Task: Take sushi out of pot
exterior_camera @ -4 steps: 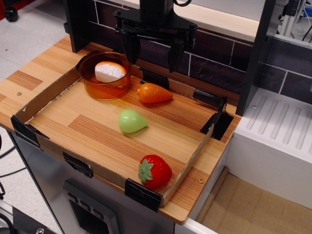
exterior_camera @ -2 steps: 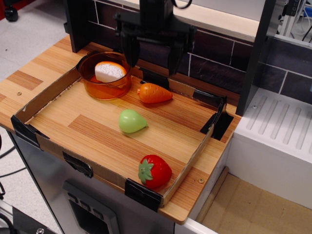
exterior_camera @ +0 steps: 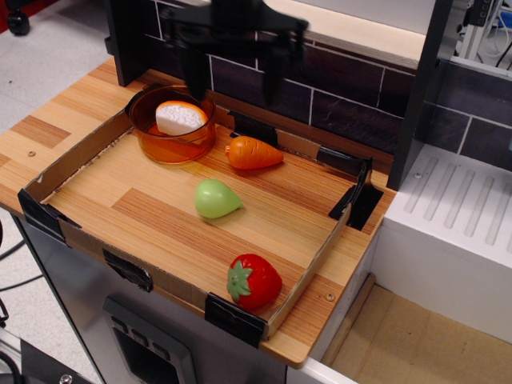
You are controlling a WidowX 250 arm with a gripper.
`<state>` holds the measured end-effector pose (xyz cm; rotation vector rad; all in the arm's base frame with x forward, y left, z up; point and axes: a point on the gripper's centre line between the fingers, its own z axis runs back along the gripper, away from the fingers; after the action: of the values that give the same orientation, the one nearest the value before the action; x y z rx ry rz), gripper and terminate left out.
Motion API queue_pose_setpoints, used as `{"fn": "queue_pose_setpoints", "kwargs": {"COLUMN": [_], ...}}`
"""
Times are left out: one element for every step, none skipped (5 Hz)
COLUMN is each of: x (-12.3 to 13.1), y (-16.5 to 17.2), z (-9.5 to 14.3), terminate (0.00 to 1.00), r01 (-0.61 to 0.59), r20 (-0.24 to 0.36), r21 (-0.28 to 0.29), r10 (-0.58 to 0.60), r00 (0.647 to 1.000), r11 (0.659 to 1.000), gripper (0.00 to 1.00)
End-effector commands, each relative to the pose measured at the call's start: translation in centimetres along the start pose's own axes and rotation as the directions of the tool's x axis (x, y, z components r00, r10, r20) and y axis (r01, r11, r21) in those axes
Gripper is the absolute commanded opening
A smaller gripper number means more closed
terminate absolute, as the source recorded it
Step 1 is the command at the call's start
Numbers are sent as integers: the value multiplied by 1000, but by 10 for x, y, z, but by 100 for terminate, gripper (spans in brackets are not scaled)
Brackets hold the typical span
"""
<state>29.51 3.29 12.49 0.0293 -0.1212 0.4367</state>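
The sushi [exterior_camera: 179, 117] lies in the pot [exterior_camera: 171, 144] at upper left. Above it, the blurred end effector [exterior_camera: 230, 84] has fingers apart, holding nothing.

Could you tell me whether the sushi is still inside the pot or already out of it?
Inside: the sushi rests within the walls of the orange pot; the open gripper is above, not touching.
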Motion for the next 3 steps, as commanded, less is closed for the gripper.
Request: {"fn": "queue_pose_setpoints", "kwargs": {"x": [11,19,26], "y": [42,61,73], "z": [14,8,-3], "terminate": [0,0,0], "r01": [-390,-610,-761], "r20": [166,169,153], "r21": [19,-38,-40], "r10": [381,606,757], "r00": [909,777,635], "r11": [921,792,647], "gripper": [100,100,100]}}
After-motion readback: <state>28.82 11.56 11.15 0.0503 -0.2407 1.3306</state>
